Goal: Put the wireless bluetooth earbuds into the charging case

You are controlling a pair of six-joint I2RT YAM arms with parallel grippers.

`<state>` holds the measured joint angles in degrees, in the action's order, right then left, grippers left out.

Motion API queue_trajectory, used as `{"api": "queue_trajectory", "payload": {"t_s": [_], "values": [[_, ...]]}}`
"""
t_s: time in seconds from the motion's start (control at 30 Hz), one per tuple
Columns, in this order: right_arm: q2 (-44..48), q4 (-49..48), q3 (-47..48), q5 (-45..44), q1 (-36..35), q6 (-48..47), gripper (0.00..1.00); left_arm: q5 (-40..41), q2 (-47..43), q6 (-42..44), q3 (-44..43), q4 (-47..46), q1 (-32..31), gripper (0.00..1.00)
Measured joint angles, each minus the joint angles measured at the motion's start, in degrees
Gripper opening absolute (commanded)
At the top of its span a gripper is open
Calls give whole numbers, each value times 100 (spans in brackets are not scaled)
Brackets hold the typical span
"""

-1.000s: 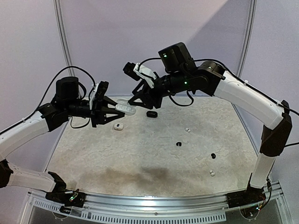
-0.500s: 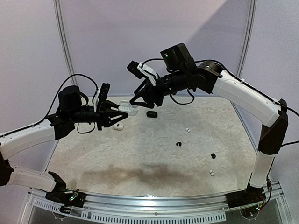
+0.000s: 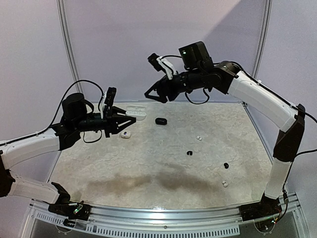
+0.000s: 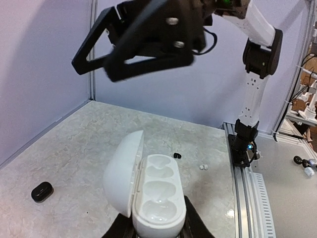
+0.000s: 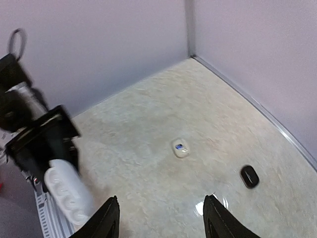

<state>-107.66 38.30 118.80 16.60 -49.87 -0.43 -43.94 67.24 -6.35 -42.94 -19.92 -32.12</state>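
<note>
White charging case point(image 3: 134, 113), lid swung open, is sitting clamped in my left gripper point(image 3: 123, 119). Just beyond it, a small white case point(image 3: 126, 134) and a black case point(image 3: 160, 120) are lying on the table point(image 3: 148, 163). My right gripper point(image 3: 154, 95) is hanging above them, empty and spread, having moved sideways away from the held case within the last second. Loose earbuds point(image 3: 198, 138) are lying further right, well apart.

- Soft, even overhead light; a brighter wedge crosses the back wall point(image 3: 208, 29).
- Broad dim shadows lie on the counter point(image 3: 148, 183) near the front.
- My right wrist view is smeared: the charging case point(image 5: 69, 196) blurs, glare spots the counter.
- My right claw point(image 4: 93, 68) looks soft in the left wrist view.
</note>
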Motion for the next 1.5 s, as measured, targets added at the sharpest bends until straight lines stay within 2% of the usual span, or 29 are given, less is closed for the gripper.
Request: {"api": "queue_trajectory", "payload": {"t_s": [0.13, 0.23, 0.37, 0.53, 0.73, 0.87, 1.0, 1.5], "values": [[7, 433, -98, -881, 573, 905, 52, 68, 0, -39, 26, 0, -2, 0], [116, 997, -636, -1604, 890, 1537, 49, 94, -4, -42, 35, -4, -2, 0], [509, 1738, -2175, -2153, 962, 2190, 45, 90, -7, -42, 68, -39, -2, 0], [1113, 2328, -4339, -2184, 942, 2863, 41, 31, -7, -61, 74, -94, -2, 0], [1987, 2535, -5880, -2151, 981, 3528, 36, -79, -7, -66, 74, -160, -2, 0], [2387, 2426, -6448, -2028, 992, 3794, 31, -127, -7, -68, 74, -199, -2, 0], [2391, 2258, -6885, -1908, 1008, 3947, 27, -173, -9, -74, 74, -210, -2, 0], [2413, 1419, -7556, -1665, 1021, 4041, 25, -197, -9, -63, 74, -201, -2, 0]]}}
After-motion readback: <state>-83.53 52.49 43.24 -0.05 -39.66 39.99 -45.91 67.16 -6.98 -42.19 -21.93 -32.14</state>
